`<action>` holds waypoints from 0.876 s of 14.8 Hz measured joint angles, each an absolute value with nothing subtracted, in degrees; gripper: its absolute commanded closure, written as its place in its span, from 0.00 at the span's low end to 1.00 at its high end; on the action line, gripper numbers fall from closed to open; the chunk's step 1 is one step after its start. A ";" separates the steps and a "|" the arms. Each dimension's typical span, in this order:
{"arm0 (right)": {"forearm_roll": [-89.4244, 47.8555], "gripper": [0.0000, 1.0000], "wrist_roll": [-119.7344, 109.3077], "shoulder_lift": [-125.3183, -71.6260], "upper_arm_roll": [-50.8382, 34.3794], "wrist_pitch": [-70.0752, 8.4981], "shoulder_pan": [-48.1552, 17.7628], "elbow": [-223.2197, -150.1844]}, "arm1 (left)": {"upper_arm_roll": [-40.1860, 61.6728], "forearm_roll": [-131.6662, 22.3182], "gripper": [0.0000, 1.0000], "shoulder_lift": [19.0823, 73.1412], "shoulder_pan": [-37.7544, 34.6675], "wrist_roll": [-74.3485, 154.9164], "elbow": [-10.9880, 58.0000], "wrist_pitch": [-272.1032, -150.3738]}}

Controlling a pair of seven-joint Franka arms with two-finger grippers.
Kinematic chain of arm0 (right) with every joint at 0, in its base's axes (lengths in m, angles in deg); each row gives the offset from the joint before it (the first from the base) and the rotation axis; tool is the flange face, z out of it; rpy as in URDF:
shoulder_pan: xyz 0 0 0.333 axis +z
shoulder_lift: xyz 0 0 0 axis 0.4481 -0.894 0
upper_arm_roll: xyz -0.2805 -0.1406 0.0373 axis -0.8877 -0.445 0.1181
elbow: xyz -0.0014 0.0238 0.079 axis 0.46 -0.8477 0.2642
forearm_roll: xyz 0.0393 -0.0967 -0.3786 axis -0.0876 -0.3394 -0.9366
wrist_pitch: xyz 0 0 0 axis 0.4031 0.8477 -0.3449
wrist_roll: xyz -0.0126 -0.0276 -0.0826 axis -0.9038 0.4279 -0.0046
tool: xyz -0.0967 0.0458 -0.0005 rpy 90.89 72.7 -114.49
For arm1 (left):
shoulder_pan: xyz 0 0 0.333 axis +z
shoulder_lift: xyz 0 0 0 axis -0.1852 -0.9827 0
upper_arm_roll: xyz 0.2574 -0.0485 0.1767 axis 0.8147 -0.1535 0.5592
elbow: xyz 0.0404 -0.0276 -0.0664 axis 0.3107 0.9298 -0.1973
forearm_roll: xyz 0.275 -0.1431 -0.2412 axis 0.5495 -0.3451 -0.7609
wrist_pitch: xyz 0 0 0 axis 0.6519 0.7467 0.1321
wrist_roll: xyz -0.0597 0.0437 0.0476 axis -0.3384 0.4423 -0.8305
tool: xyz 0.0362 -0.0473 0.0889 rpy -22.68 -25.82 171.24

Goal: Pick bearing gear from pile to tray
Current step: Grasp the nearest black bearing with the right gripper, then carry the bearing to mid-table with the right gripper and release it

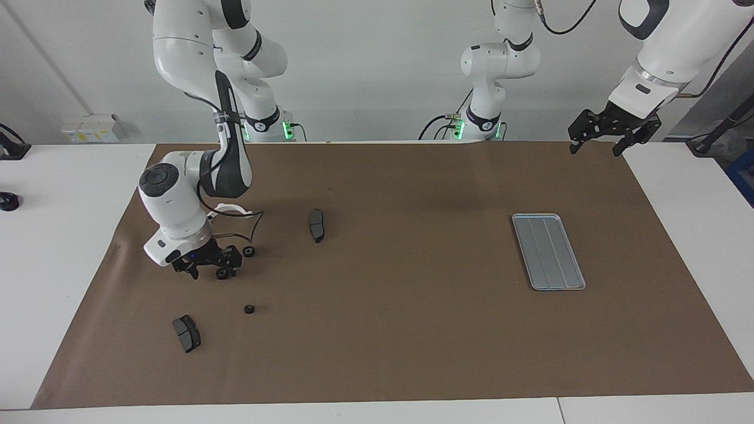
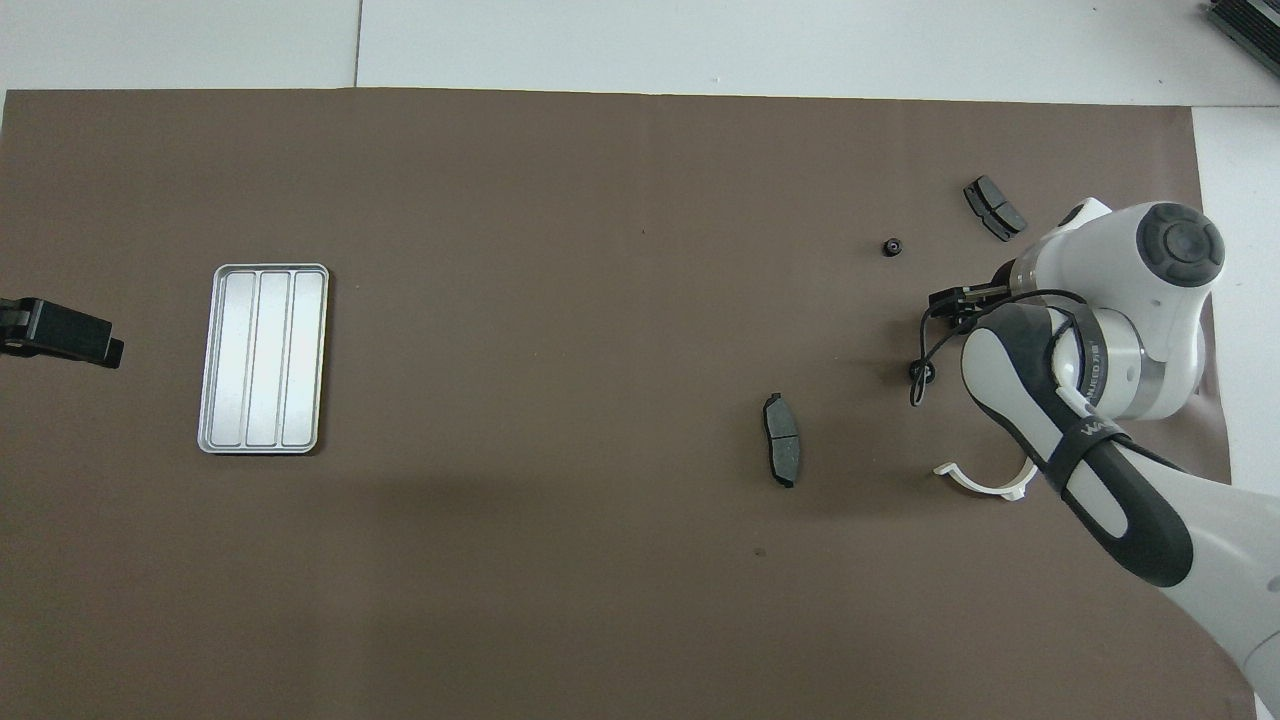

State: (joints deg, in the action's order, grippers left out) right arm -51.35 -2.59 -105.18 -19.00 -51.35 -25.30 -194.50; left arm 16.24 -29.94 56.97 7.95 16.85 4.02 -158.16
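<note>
Facing view shows your right gripper [image 1: 207, 268] low over the pile at the right arm's end of the table, with one small black gear [image 1: 222, 274] right at its fingertips and a second gear [image 1: 248, 252] just beside it; whether the jaws have clenched on the first gear, I cannot tell. A third gear [image 1: 249, 309] lies farther from the robots. The tray [image 1: 548, 251] lies bare, well apart toward the left arm's end, where your left gripper [image 1: 595, 140] waits released in the air.
</note>
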 measured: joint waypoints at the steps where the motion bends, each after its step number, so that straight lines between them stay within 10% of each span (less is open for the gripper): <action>1: -51.35 0.00 -2.60 -105.65 -19.01 -51.58 -25.30 -194.90 | 16.24 -29.94 0.00 56.97 7.95 16.85 4.02 -158.16; 8: -51.22 0.67 -3.06 -105.46 -18.94 -51.73 -24.70 -195.07 | 16.24 -29.94 0.00 56.97 7.95 16.85 4.02 -158.16; 10: -51.13 1.00 -3.07 -105.21 -18.84 -51.71 -24.54 -195.07 | 16.24 -29.94 0.00 56.97 7.95 16.85 4.02 -158.16; 13: -51.12 1.00 -3.07 -105.18 -18.85 -51.71 -24.54 -195.09 | 16.24 -29.94 0.00 56.97 7.95 16.85 4.02 -158.16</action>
